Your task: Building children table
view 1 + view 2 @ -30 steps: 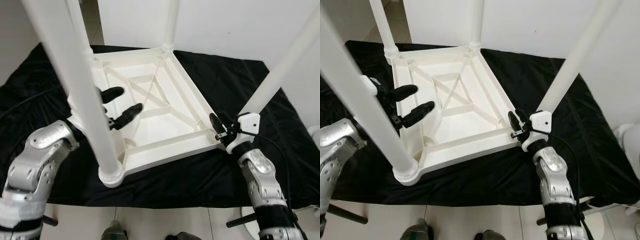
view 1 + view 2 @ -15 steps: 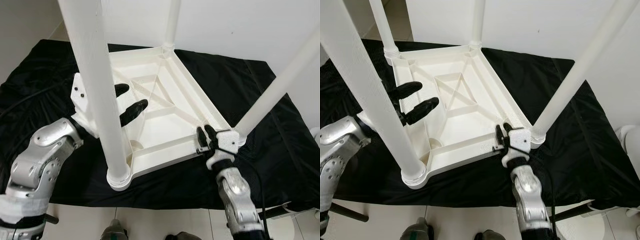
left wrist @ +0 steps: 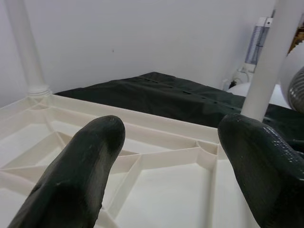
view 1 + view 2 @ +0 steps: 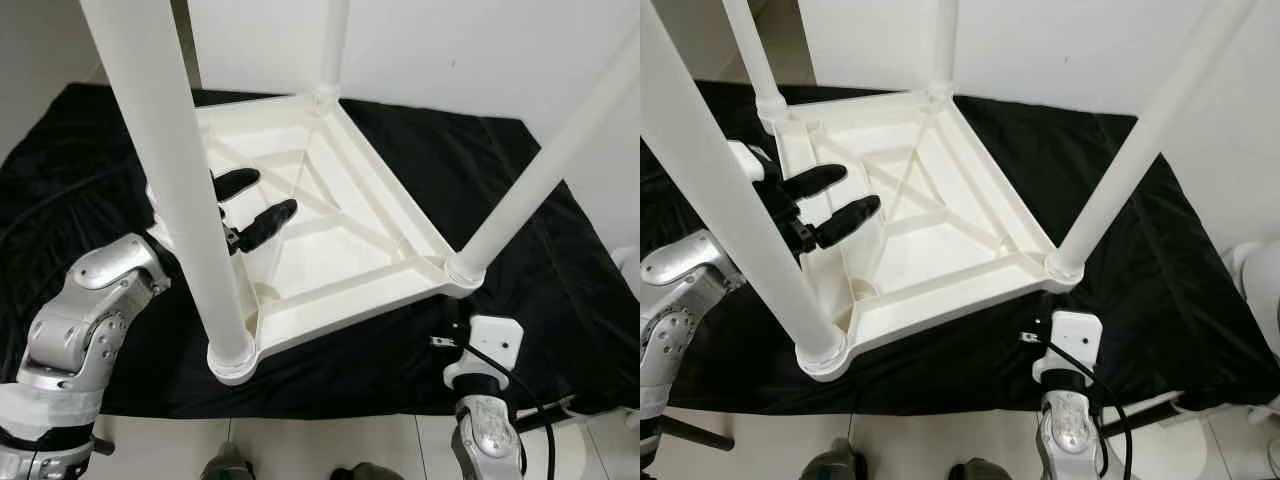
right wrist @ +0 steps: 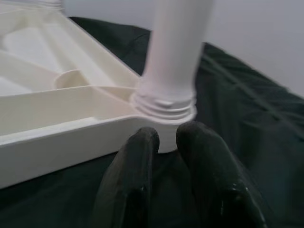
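Note:
A white plastic children's table lies upside down on a black cloth (image 4: 500, 170), its ribbed underside rim (image 4: 350, 292) facing up. Legs stand up from its corners: a near-left leg (image 4: 175, 170), a near-right leg (image 4: 540, 170) and a far leg (image 4: 332, 45). My left gripper (image 4: 268, 193) is open and empty, hovering over the underside just beside the near-left leg. My right wrist (image 4: 485, 345) sits low on the cloth, a short way in front of the near-right corner. In the right wrist view the right gripper (image 5: 168, 133) is shut on nothing, pointing at that leg's threaded base (image 5: 166, 107).
A white wall rises right behind the cloth. Pale floor runs along the near edge of the cloth (image 4: 300, 440). A rounded white object (image 4: 1260, 280) stands at the far right. A dark cable (image 4: 60, 200) lies on the cloth to the left.
My right gripper has drawn back from the near-right corner, down and toward me. The near-right leg stays standing in its socket. The left gripper has barely moved; the camera shifted slightly.

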Robot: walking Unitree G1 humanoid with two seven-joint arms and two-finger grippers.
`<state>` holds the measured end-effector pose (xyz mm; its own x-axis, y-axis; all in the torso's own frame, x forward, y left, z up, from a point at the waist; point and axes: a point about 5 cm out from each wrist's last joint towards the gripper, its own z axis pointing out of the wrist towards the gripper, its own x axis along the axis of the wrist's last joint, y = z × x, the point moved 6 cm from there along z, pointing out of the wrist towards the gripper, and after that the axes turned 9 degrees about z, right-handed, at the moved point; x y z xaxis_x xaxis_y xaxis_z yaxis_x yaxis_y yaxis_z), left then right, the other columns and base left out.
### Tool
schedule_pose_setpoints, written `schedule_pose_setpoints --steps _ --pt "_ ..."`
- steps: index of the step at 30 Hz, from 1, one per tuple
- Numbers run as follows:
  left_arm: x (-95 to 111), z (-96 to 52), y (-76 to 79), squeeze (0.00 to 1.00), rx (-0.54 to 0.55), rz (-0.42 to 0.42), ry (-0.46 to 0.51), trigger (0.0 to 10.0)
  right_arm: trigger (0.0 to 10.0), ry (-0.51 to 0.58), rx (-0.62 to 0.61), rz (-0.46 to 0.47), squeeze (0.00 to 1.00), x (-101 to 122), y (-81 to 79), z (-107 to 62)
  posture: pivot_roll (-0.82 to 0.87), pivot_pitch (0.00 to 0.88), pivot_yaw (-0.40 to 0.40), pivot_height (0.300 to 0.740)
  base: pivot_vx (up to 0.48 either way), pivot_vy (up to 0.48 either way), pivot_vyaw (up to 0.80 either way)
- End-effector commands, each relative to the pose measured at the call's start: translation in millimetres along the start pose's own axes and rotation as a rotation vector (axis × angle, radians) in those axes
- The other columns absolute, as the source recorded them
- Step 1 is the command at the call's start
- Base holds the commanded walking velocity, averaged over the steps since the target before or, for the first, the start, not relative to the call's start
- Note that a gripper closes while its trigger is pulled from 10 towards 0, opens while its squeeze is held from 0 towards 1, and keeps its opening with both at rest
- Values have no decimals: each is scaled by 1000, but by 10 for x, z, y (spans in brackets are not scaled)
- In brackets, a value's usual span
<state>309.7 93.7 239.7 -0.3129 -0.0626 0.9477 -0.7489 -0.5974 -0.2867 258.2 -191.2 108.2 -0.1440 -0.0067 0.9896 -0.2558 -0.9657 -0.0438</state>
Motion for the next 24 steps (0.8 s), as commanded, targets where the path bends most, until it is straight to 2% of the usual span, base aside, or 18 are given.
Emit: schedule_pose_setpoints --steps 1,2,3,4,6,7,8,9,10,11,16,17,18,19,20,22,23,24 --pt "26 17 126 0 -112 3 20 10000 10000 7 -67 -15 0 15 101 -41 41 39 -28 740 0 0 0" --pt "24 25 136 0 -121 4 21 10000 10000 25 -137 -40 0 55 205 -81 39 38 -27 740 0 0 0" --pt "24 25 136 0 -121 4 21 10000 10000 25 -137 -40 0 55 205 -81 39 38 -27 740 0 0 0" --pt "24 32 141 0 -127 5 22 10000 10000 38 -182 -59 0 86 273 -106 40 38 -27 740 0 0 0" --pt "24 32 141 0 -127 5 22 10000 10000 38 -182 -59 0 86 273 -106 40 38 -27 740 0 0 0" --pt "23 36 175 0 -143 -5 23 10000 10000 58 -271 -58 0 145 422 -97 38 36 -25 740 0 0 0" --pt "24 33 219 0 -163 -12 25 10000 10000 83 -344 -73 0 213 549 -67 38 34 -24 740 0 0 0" --pt "26 26 264 0 -180 -19 28 10000 10000 106 -384 -74 0 274 622 36 42 33 -25 740 0 0 0" --pt "26 26 264 0 -180 -19 28 10000 10000 106 -384 -74 0 274 622 36 42 33 -25 740 0 0 0" --pt "28 21 294 0 -190 -22 29 10000 10000 121 -408 -74 0 319 662 105 42 33 -25 740 0 0 0" --pt "30 29 353 0 -211 -27 32 10000 10000 140 -434 -51 0 379 655 265 50 32 -29 740 0 0 0" --pt "22 35 386 0 -220 -34 33 10000 10000 145 -434 -37 0 386 612 345 57 34 -32 740 0 0 0" --pt "22 35 386 0 -220 -34 33 10000 10000 145 -434 -37 0 386 612 345 57 34 -32 740 0 0 0" --pt "12 39 443 0 -239 -40 33 10000 10000 151 -421 -35 0 396 545 441 64 35 -36 740 0 0 0" --pt "12 39 443 0 -239 -40 33 10000 10000 151 -421 -35 0 396 545 441 64 35 -36 740 0 0 0" --pt "9 56 565 0 -280 -56 45 10000 10000 163 -414 -9 0 420 438 640 77 44 -40 740 0 0 0" --pt "9 56 565 0 -280 -56 45 10000 10000 163 -414 -9 0 420 438 640 77 44 -40 740 0 0 0" --pt "7 75 618 0 -300 -63 49 10000 10000 174 -407 0 0 457 393 756 83 49 -45 740 0 0 0"
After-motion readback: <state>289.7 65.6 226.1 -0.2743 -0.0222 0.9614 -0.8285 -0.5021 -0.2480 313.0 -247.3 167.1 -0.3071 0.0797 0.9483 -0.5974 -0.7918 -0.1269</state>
